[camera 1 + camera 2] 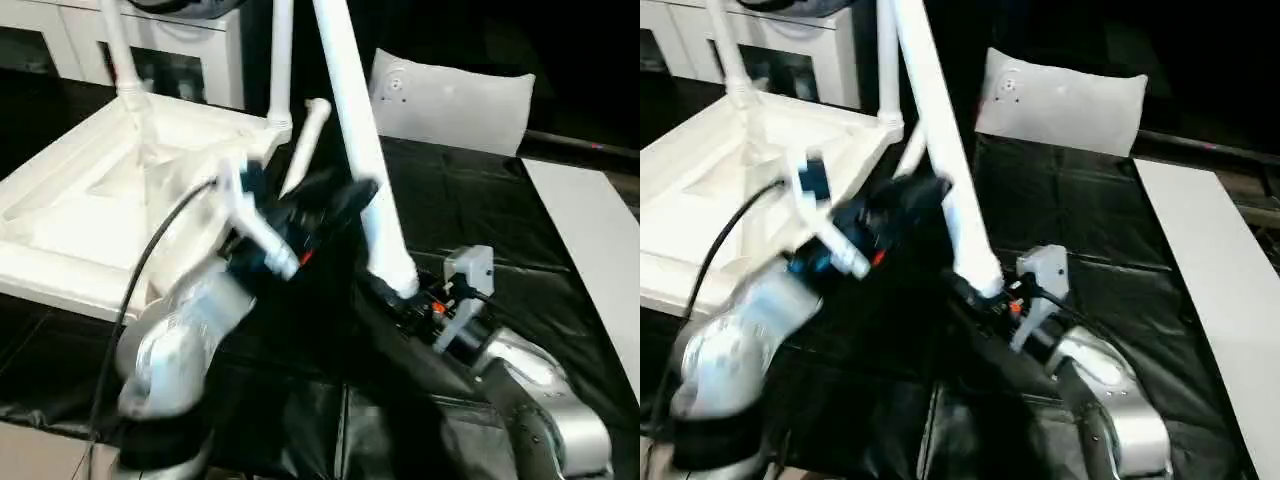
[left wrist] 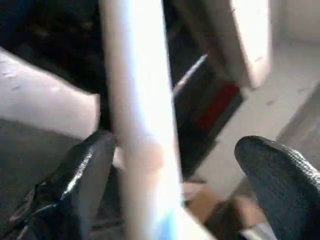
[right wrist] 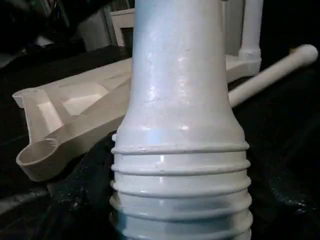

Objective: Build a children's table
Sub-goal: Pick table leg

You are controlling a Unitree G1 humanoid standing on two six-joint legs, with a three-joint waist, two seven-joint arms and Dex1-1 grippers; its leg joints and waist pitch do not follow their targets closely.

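The white tabletop [image 1: 70, 230] lies ribbed side up at the left. Two white legs [image 1: 122, 60] [image 1: 281, 60] stand in its far corner sockets. A third leg [image 1: 303, 150] lies on the black cover beside it. An empty round corner socket [image 3: 37, 157] faces the right wrist camera. My right gripper [image 1: 400, 295] is shut on the threaded end of a fourth leg [image 1: 360, 130], which rises steeply up and to the left. My left gripper [image 1: 335, 200] is open at that leg's middle. Its two black fingers [image 2: 85, 175] stand on either side of the shaft [image 2: 140, 125].
A white pillow-like slab [image 1: 450, 100] leans at the back right. A white cabinet [image 1: 170, 50] with dark compartments stands behind the tabletop. A long white board [image 1: 590, 230] runs along the right edge. A black sheet [image 1: 480, 220] covers the work surface.
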